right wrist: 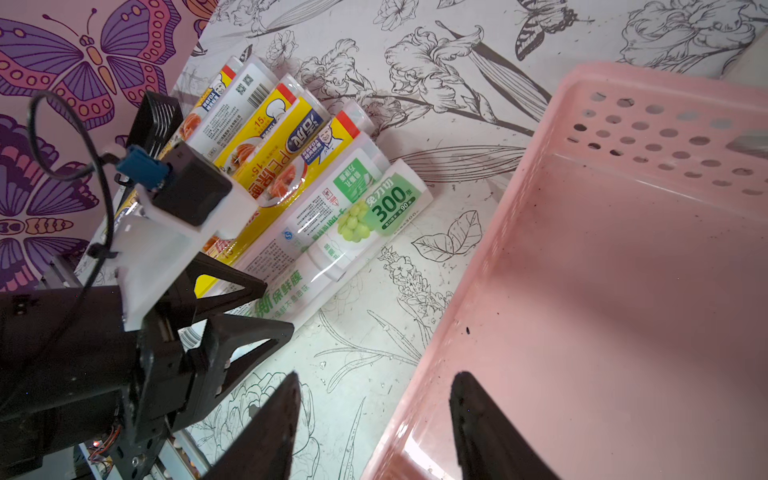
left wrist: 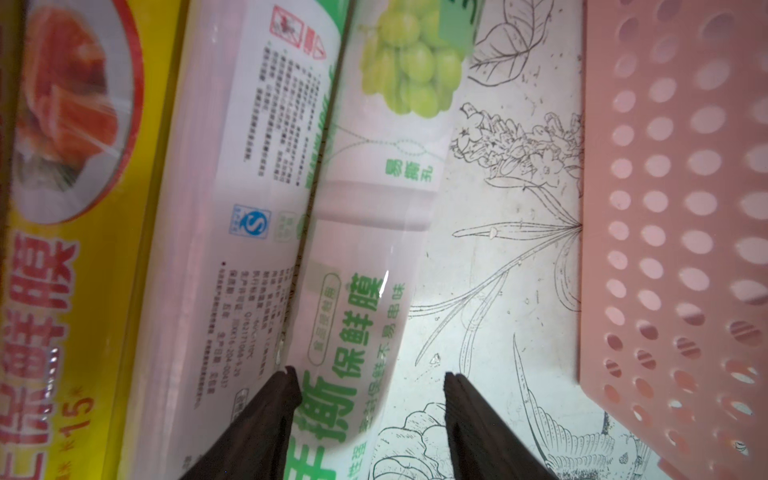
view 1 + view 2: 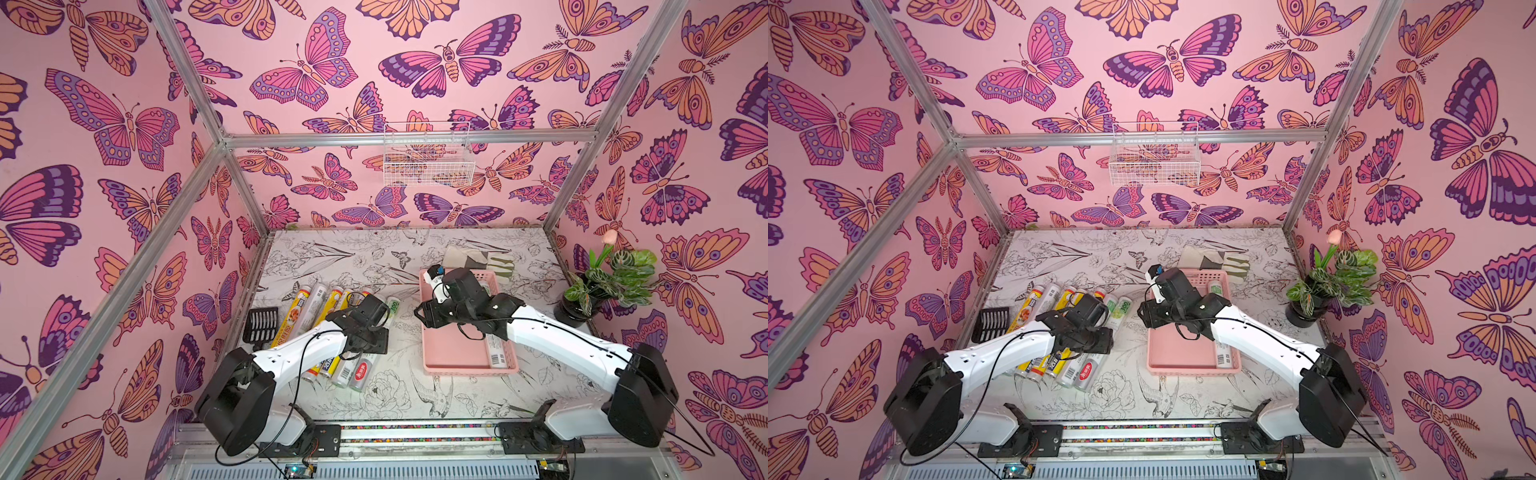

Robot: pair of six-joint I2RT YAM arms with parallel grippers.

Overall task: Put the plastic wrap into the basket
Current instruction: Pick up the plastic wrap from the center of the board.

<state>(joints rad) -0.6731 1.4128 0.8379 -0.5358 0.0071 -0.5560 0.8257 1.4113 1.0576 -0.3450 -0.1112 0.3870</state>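
Right up close in the left wrist view, the left gripper is seen spread, set astride a whitish green-print roll but not clamped on it: a strip of table can be seen between the roll and one finger. Most of the plastic wrap is lined up side by side on the left arm's side of the basket, with a black slotted scoop parked just beside the row. A single barcoded roll is already laid inside the basket, along its right wall. The right gripper is held spread too, above the basket's wall facing the rolls, nothing pinched.
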